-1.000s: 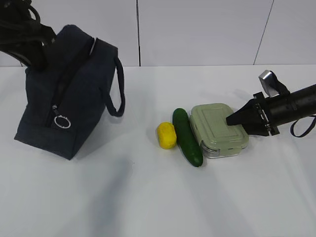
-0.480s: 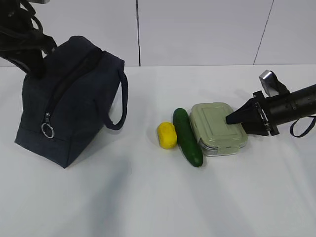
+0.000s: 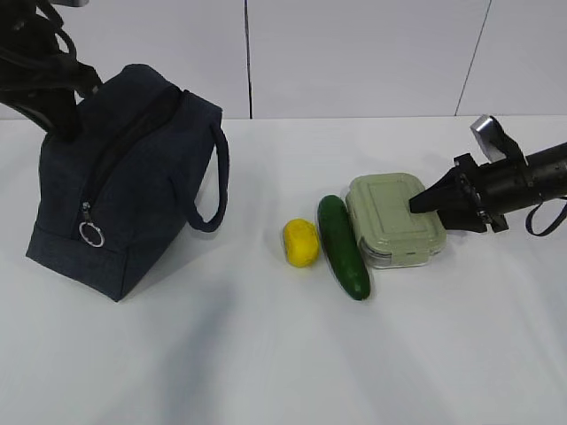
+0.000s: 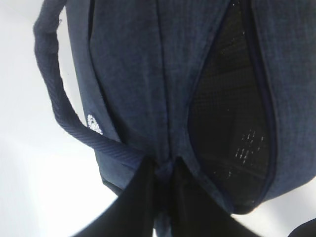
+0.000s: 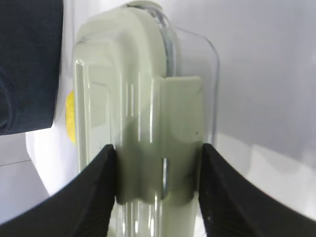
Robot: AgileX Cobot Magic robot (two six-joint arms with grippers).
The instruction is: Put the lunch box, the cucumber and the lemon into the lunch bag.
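The dark navy lunch bag (image 3: 133, 177) stands at the left with its top zipper open and the ring pull (image 3: 89, 233) hanging at the near end. My left gripper (image 3: 66, 119) is shut on the bag's top edge; the left wrist view shows it (image 4: 165, 170) pinching the fabric beside the open mouth (image 4: 232, 113). The yellow lemon (image 3: 300, 242), the cucumber (image 3: 343, 246) and the sage-lidded lunch box (image 3: 390, 217) lie side by side. My right gripper (image 3: 423, 204) is shut on the box's right end, the jaws (image 5: 159, 170) either side of the lid clip (image 5: 163, 148).
One loop handle (image 3: 215, 181) hangs on the bag's right side. A white logo (image 4: 94, 123) shows on the bag's wall. White wall panels stand behind the table (image 3: 266, 354). The lemon (image 5: 70, 116) peeks past the box in the right wrist view.
The bag shifted slightly down, its ring pull dropping lower. The right gripper and the lunch box shifted slightly up and back, and the cucumber nudged a little right.
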